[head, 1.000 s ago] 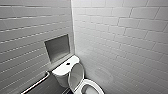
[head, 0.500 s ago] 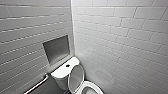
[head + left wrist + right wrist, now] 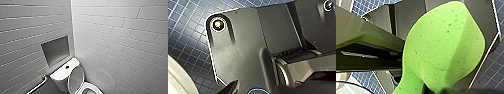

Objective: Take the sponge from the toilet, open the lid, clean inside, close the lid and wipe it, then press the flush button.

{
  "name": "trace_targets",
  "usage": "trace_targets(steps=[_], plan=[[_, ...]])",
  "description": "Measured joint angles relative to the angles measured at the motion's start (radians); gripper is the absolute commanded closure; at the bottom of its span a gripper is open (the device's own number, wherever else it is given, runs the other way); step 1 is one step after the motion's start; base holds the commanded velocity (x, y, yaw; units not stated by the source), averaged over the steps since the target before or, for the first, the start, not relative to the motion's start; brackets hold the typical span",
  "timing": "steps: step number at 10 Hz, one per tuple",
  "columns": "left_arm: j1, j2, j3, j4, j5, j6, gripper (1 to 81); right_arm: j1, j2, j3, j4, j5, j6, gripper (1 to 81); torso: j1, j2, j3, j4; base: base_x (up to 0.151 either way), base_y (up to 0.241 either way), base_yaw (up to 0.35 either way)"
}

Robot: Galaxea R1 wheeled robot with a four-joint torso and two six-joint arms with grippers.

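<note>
Pale grey brick-pattern tiled walls [image 3: 120, 37] meet in a corner, and the white glossy ceramic toilet [image 3: 61, 75] stands at its foot, the rounded tank against the left-hand wall. The floor of small dark blue square tiles [image 3: 188, 30] shows in both wrist views, with a curved white ceramic edge [image 3: 175, 80] beside it in the left one. A square grey recessed niche [image 3: 55, 50] is set into the wall just above the tank. The white oval hinged lid [image 3: 76, 78] is raised, its greyish hollow underside facing the open bowl. A metal grab bar [image 3: 37, 86] runs along the wall beside the tank. The bright green, speckled flat sponge [image 3: 443, 47] hangs close before the right wrist camera, creased where the right gripper [image 3: 438, 90] pinches its lower end. I cannot tell how the left gripper [image 3: 233, 88] stands. The small dark round flush button [image 3: 67, 67] sits at the centre of the tank top.
</note>
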Motion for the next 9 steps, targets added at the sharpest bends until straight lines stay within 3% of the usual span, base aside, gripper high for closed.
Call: trace_targets(steps=[3,7,9], plan=[[0.011,0.0,0.0,-0.007,0.016,-0.003,1.0,-0.014,-0.063,0.063,0.0,0.04,0.001,81.1,0.0,0.0,0.0,0.0,0.0,0.0,0.0],[0.049,-0.007,0.04,-0.006,0.022,0.0,1.0,-0.009,-0.201,0.293,0.007,0.103,0.007,81.1,0.0,0.0,0.0,0.0,0.0,0.0,0.0],[0.046,-0.029,0.087,-0.006,0.021,0.0,1.0,-0.016,-0.307,0.381,0.034,0.172,0.048,81.1,0.0,0.0,0.0,0.0,0.0,0.0,0.0]])
